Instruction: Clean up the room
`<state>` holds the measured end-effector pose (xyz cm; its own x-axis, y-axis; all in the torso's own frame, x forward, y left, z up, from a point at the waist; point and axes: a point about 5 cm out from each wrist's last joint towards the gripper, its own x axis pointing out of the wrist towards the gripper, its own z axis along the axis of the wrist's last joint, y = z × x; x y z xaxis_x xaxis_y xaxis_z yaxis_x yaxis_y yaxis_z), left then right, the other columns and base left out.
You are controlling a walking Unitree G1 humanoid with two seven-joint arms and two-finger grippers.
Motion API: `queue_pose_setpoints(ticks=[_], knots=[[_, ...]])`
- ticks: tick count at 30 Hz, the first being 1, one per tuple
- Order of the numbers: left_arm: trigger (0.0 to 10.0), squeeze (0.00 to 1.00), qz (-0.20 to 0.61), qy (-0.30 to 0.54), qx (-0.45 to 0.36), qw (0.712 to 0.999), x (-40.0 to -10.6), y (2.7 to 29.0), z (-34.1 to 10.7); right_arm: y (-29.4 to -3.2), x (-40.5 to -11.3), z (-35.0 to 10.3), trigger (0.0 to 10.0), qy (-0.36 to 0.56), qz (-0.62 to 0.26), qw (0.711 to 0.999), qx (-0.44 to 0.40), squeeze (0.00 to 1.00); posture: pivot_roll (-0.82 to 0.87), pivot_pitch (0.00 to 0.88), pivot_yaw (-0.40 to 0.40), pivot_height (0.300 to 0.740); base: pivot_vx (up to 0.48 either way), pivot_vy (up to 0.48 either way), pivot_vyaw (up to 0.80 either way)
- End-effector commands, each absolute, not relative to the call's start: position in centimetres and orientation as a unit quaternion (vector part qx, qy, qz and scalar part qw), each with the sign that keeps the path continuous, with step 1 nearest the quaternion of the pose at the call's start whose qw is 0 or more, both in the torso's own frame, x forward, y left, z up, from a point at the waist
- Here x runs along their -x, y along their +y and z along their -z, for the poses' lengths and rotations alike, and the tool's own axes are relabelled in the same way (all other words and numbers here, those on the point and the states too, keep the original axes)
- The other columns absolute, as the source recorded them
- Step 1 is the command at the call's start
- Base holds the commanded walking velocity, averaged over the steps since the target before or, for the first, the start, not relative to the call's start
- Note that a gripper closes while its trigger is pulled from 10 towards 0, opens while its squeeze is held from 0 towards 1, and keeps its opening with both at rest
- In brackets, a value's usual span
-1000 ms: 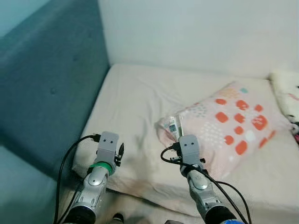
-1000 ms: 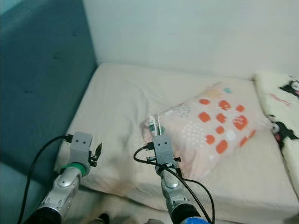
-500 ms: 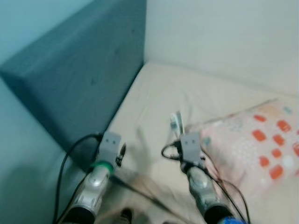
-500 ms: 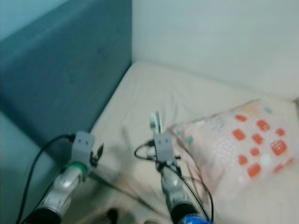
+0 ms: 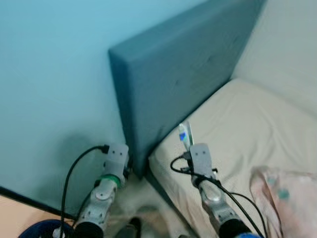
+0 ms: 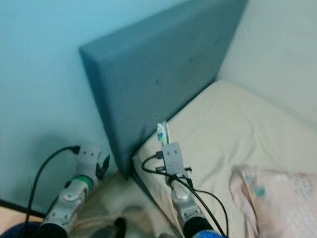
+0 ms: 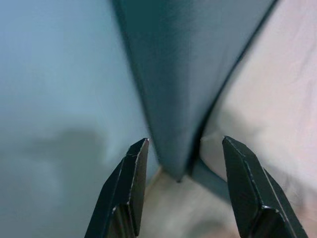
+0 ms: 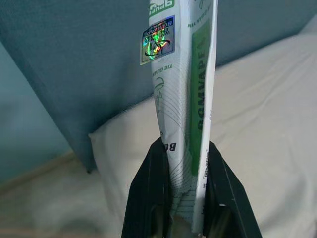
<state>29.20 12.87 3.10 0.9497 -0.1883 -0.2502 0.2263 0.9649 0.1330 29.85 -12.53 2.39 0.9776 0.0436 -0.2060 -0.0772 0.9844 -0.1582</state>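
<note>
My right gripper is shut on a flat white packet with green print and a shiny sticker. In the left eye view the packet stands upright above the right wrist, over the corner of the bed. My left gripper is open with nothing between its fingers. It points at the lower end of the teal headboard, and its wrist hangs beside the bed near the wall.
A teal padded headboard stands against the light blue wall. The cream mattress runs to the right, with a patterned pillow at the lower right. A dark blue object lies at the lower left on the floor.
The camera has swung left: the pillow slid to the right edge and the headboard and blue wall now take up the picture. The right gripper still holds the packet.
</note>
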Motion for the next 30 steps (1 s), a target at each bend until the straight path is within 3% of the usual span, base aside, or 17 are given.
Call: queue_pose_setpoints(ticks=[1,30], knots=[[10.0,0.00,0.108,0.131,-0.079,0.982,-28.82,12.88,-2.61,-12.58,-29.00,-1.34,10.0,0.123,-0.028,0.989,0.078,0.00,0.02,0.076,-0.005,0.740,0.000,0.000,0.80],[10.0,0.00,0.109,0.135,-0.074,0.982,-28.69,12.89,-2.55,-12.43,-29.04,-1.34,10.0,0.124,-0.032,0.989,0.076,0.00,0.03,0.063,-0.008,0.740,0.000,0.000,0.80]])
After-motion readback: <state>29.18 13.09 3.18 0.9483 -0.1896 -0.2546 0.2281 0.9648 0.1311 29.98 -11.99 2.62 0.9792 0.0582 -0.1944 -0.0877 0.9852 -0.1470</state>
